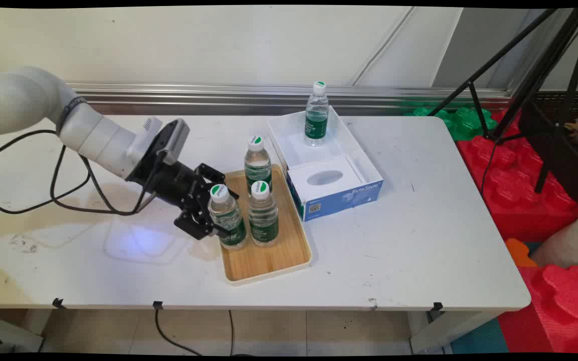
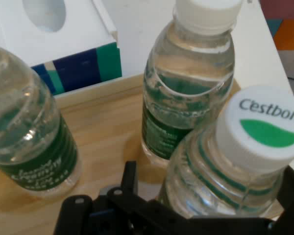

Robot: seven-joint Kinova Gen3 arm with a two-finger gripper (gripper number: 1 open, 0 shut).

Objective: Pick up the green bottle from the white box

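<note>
My gripper [image 1: 220, 214] reaches in from the left over the left edge of a wooden tray [image 1: 269, 260]. It is open around the front-left water bottle [image 1: 229, 220], a clear bottle with a green label and a white and green cap. In the hand view this bottle [image 2: 255, 132] sits between the fingers [image 2: 129, 178], close to the camera and slightly tilted. A second bottle [image 1: 263, 215] stands just to its right on the tray, and a third [image 1: 258, 163] stands at the tray's far end. Both appear in the hand view, the second bottle [image 2: 186, 98] at centre and the third bottle [image 2: 29, 147] at left.
A white open box [image 1: 289, 133] behind the tray holds another water bottle [image 1: 316, 118] and a blue and white tissue box [image 1: 339, 195]. Black cables [image 1: 63, 195] hang from the arm over the table's left part. A black tripod [image 1: 535, 85] and red foam blocks [image 1: 520, 180] stand off the right edge.
</note>
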